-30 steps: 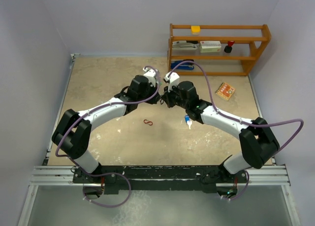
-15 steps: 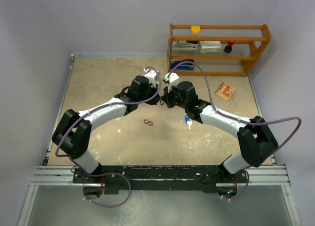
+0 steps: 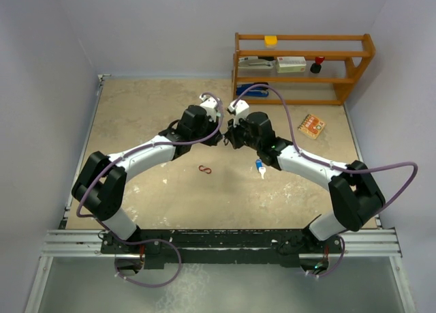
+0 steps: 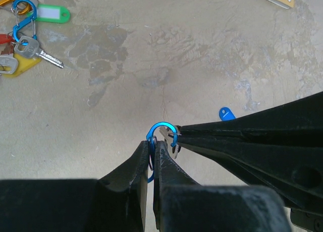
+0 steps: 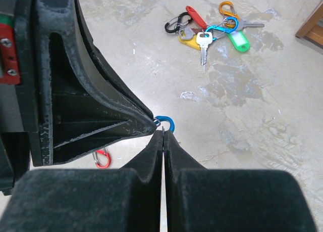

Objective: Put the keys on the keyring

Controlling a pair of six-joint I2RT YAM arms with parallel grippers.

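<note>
My left gripper point(image 4: 153, 144) is shut on a blue clip-style keyring point(image 4: 162, 127), whose curved end sticks out past the fingertips. My right gripper point(image 5: 163, 133) is shut on a small metal key point(image 4: 174, 144), held edge-on against the ring's open end. The two grippers meet tip to tip above the table's middle, left gripper point(image 3: 219, 137) and right gripper point(image 3: 229, 138). A blue-tagged key point(image 3: 260, 167) lies on the table under the right forearm. A bunch of keys point(image 5: 207, 32) with red, yellow and green tags and coloured clips lies farther off.
A red wire clip point(image 3: 204, 169) lies on the table in front of the grippers. A wooden shelf point(image 3: 303, 67) with small items stands at the back right, and an orange booklet point(image 3: 311, 125) lies near it. Grey walls close in the table.
The right arm has crept a little toward the left gripper. Both grips are unchanged.
</note>
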